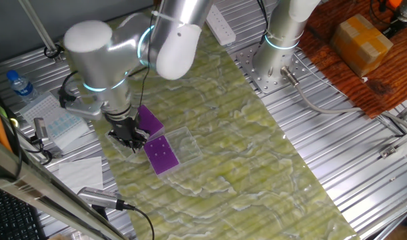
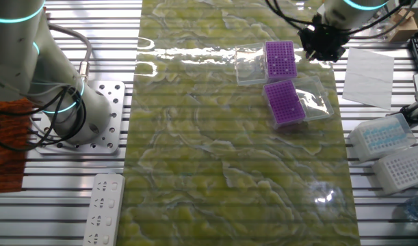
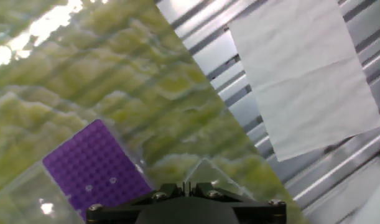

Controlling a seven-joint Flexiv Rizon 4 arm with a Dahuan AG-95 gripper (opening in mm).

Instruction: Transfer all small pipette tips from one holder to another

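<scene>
Two purple holders lie on the green mat, each next to a clear lid. One holder (image 2: 280, 59) is close to my gripper (image 2: 323, 42); the other holder (image 2: 285, 102) lies further along the mat. In the hand view the near holder (image 3: 96, 168) sits at lower left, with a few small pipette tips (image 3: 88, 186) showing as pale dots on it. My gripper (image 3: 186, 186) hovers beside this holder, over the mat's edge, not over the plate. Its fingers stand close together and I see nothing between them. In the one fixed view the gripper (image 1: 126, 133) is left of both holders (image 1: 162, 155).
A white paper sheet (image 2: 368, 67) lies on the ribbed table just beyond the mat's edge. Two tip boxes (image 2: 383, 133) stand further along that side. A second arm's base (image 2: 58, 102) and a power strip (image 2: 106, 208) are on the opposite side.
</scene>
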